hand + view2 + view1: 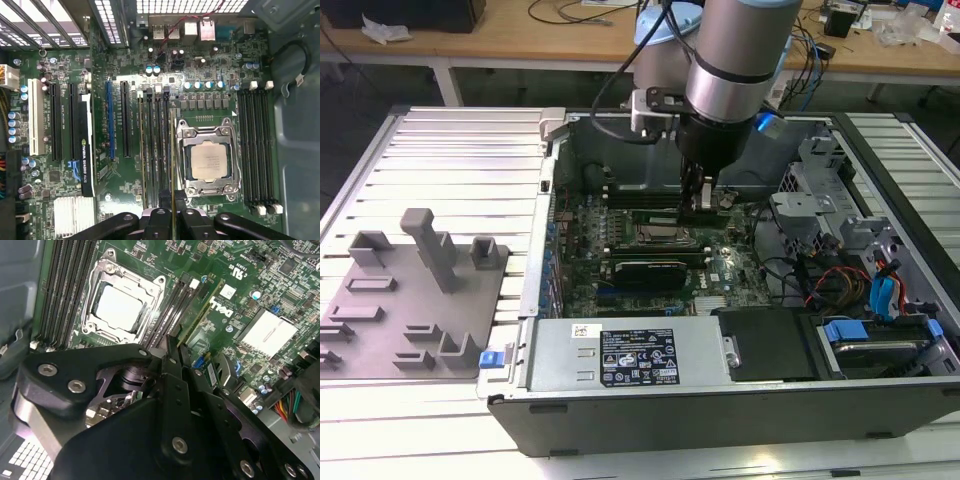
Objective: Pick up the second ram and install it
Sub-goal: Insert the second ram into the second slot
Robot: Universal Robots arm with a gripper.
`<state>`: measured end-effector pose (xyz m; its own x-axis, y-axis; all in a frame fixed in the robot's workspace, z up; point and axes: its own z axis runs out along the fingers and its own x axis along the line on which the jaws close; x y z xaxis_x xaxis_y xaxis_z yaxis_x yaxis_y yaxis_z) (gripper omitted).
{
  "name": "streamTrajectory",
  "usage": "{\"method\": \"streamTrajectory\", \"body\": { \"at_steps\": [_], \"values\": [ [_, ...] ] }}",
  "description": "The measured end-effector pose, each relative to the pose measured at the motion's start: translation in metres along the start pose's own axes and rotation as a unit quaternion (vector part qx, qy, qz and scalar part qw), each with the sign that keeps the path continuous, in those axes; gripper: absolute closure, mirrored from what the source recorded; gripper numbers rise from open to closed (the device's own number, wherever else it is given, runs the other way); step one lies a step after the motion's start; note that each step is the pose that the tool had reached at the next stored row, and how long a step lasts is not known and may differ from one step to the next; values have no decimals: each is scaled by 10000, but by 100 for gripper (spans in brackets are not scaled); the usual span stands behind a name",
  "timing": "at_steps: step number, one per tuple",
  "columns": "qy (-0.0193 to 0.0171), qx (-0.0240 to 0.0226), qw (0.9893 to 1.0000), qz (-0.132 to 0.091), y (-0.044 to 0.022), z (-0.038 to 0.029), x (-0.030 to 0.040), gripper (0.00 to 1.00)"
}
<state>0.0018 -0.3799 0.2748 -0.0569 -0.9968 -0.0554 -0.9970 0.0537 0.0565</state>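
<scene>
My gripper reaches down into the open computer case, just beside the processor socket. It is shut on the second ram, a thin green stick held on edge between the fingertips. In the second wrist view the green stick runs out from the gripper along the black memory slots beside the socket. It is held above the board, not lined up with the slot nearest the socket. Its lower edge is clear of the slot.
A second bank of black slots lies on the socket's other side. A wide black expansion card stands close by. Cables and drive cages crowd the exterior view's right, a power supply spans the front, and a grey fixture plate lies left.
</scene>
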Motion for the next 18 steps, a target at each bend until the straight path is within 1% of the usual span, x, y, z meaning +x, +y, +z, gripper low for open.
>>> {"method": "streamTrajectory", "body": {
  "at_steps": [8,12,14,15,16,18],
  "values": [
    [0,0,10000,0,-11,186,10,86],
    [0,0,10000,0,-13,238,13,86],
    [0,0,10000,0,-16,288,16,86],
    [0,0,10000,0,-19,324,18,86],
    [0,0,10000,0,-19,344,19,86],
    [0,0,10000,0,5,394,23,86]
  ]
}}
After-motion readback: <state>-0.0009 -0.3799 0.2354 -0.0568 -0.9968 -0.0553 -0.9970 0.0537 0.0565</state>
